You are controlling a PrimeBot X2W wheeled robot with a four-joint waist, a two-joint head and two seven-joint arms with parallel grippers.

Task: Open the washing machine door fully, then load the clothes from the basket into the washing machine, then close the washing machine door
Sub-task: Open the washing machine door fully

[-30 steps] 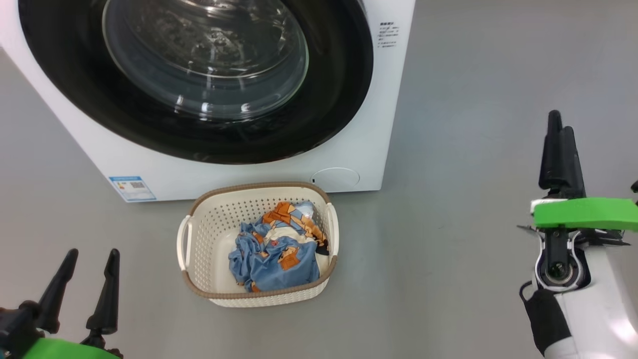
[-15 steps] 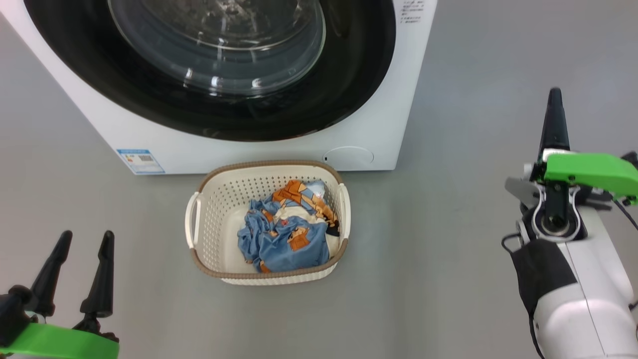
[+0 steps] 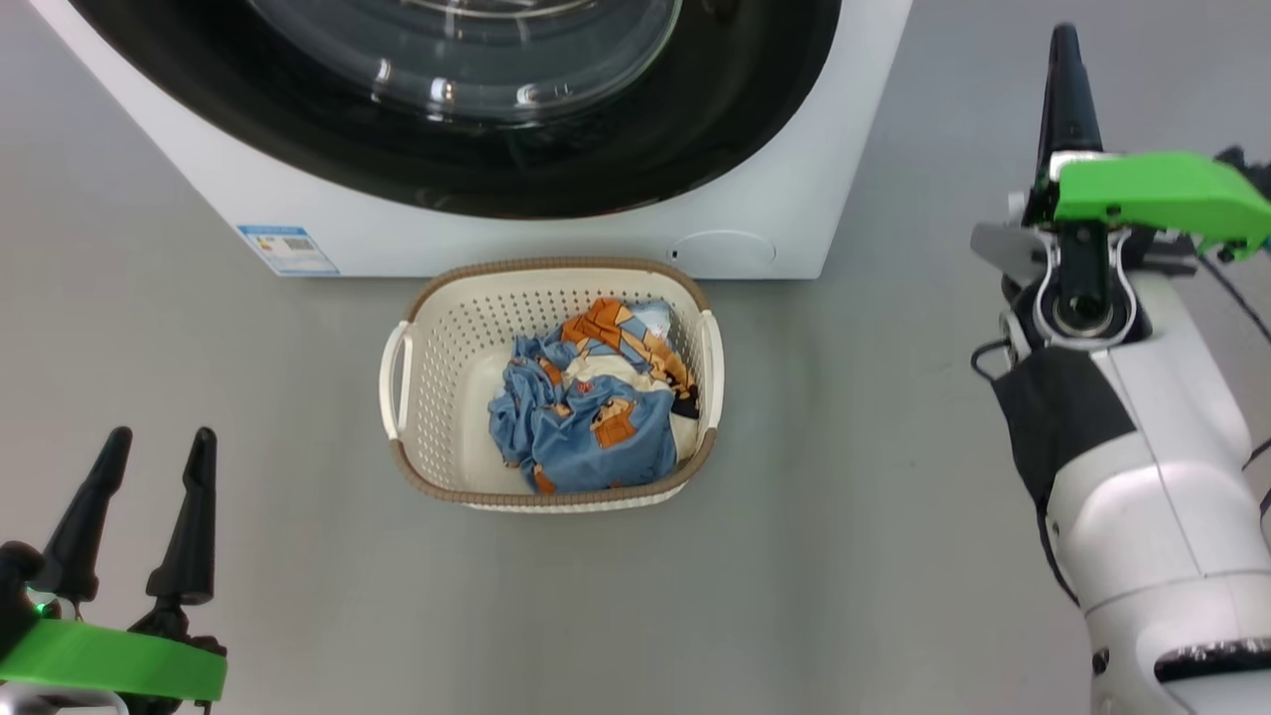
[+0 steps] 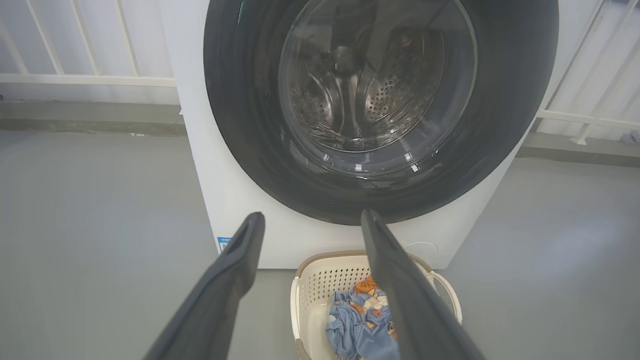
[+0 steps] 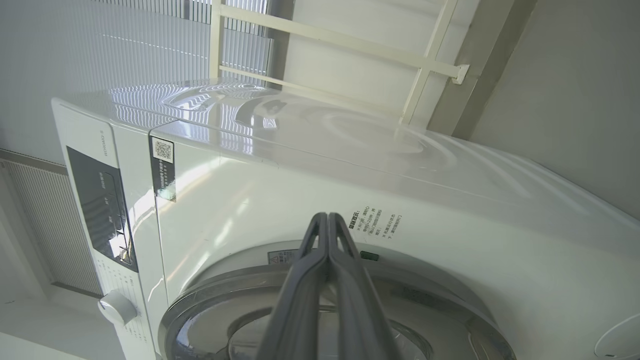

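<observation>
Sitting well right of left hand (image 3: 162, 435): basket (image 3: 447, 328)

grey floor (image 3: 874, 477) — washing machine (image 3: 794, 199), basket (image 3: 437, 328)

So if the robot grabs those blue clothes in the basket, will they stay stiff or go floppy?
Probably floppy: the clothes lie crumpled in soft folds, so they would likely droop. They look light, being thin fabric. They are bunched together in the basket, so one piece may drag another up.
</observation>
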